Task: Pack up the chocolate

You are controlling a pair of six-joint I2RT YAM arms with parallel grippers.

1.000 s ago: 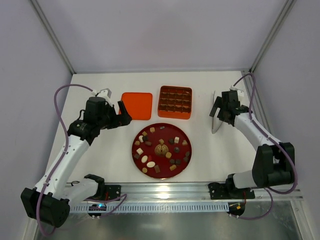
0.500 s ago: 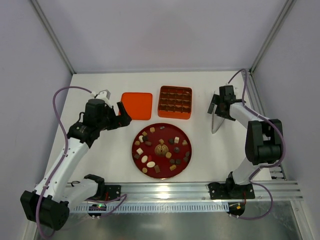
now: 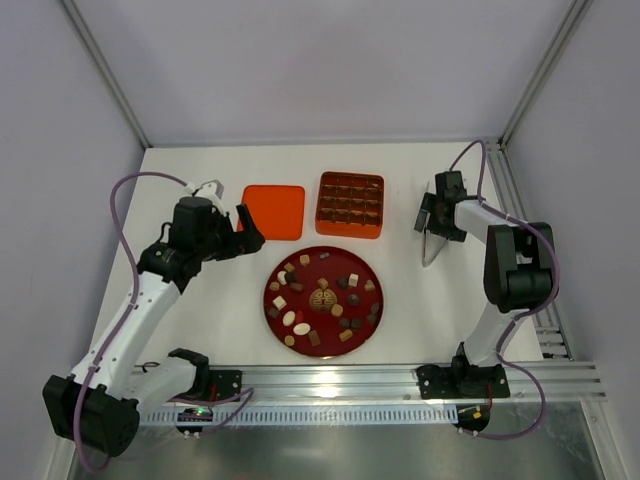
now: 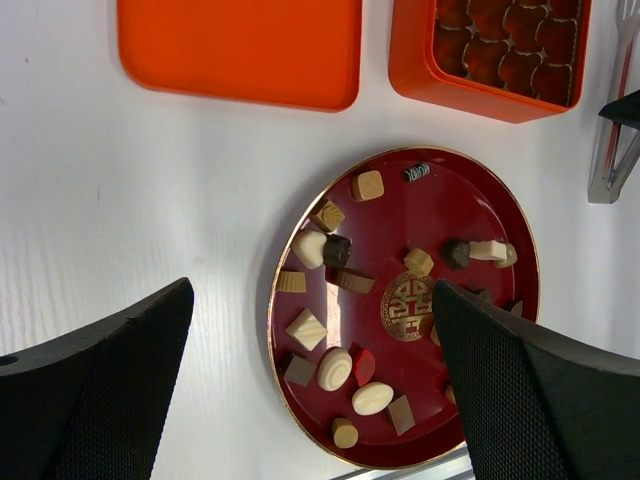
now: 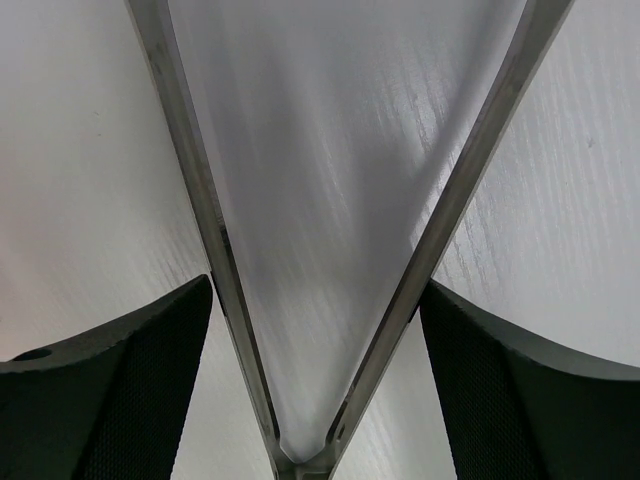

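The chocolate [image 3: 301,327] lies as several small dark brown, tan and cream-white pieces on the dark red plate [image 3: 330,266]. It also shows in the left wrist view [image 4: 372,398], on the plate [image 4: 455,205]. My left gripper [image 3: 245,231] is open and empty, raised left of the plate, and in its own view [image 4: 312,295] its jaws frame the plate's left half. My right gripper [image 3: 430,212] is open, and in its own view [image 5: 315,288] its jaws straddle the hinged end of the metal tongs [image 5: 195,170]. The tongs [image 3: 431,247] lie spread open on the table.
An orange gridded tray [image 3: 350,204] stands behind the plate, its cells showing brown in the left wrist view [image 4: 500,50]. Its flat orange lid [image 3: 273,211] lies to its left [image 4: 240,45]. The tongs' tip shows at the right edge [image 4: 612,150].
My right arm has folded in and its gripper has moved down and slightly left onto the far end of the tongs. The left arm has hardly moved.
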